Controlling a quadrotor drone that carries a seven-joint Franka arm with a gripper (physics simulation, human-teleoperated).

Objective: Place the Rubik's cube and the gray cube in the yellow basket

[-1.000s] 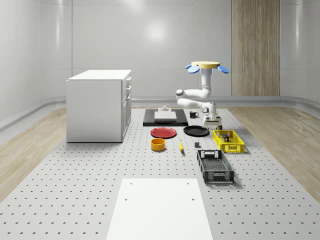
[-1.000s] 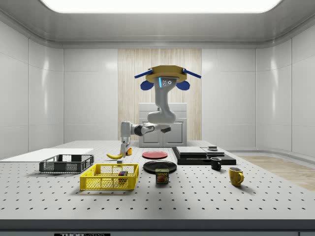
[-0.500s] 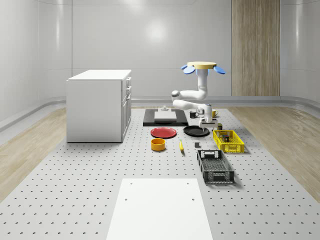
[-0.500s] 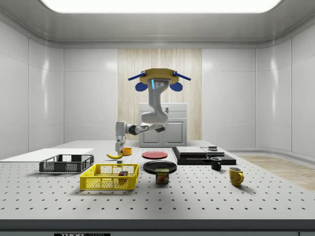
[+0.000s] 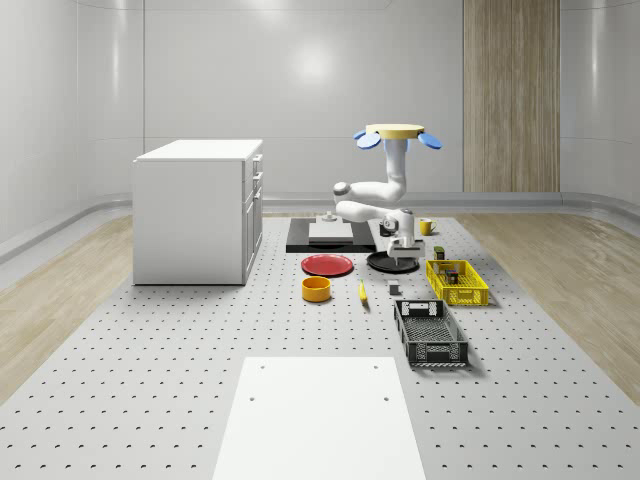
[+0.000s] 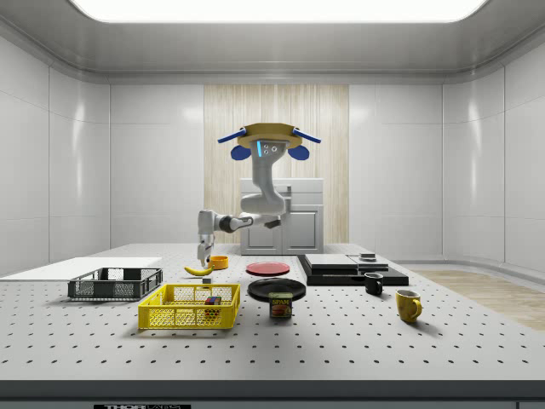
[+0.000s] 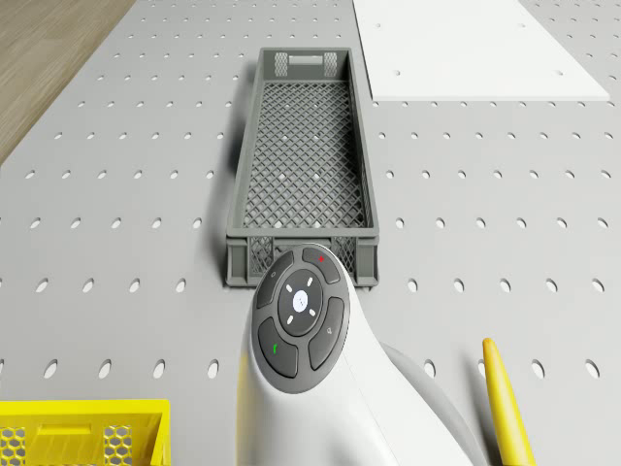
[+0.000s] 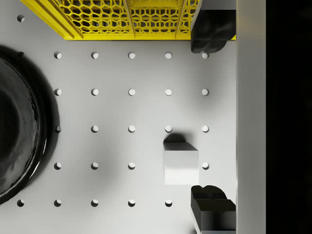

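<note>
Gray cube point(image 8: 181, 163) on pegboard table point(image 8: 112, 109), near yellow basket point(image 8: 131, 17), beside black plate point(image 8: 17, 122). Looks rigid, light, smooth; grip opposite flat faces. Gripper point(image 8: 212, 122) wide, empty, above cube. Drone point(image 5: 392, 133) hovers over table.

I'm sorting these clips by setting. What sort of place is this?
Probably a simulated indoor robotics lab: a perforated table like an optical bench, bare white panelled walls, and household props such as a yellow basket and mugs set out below a hovering drone.
</note>
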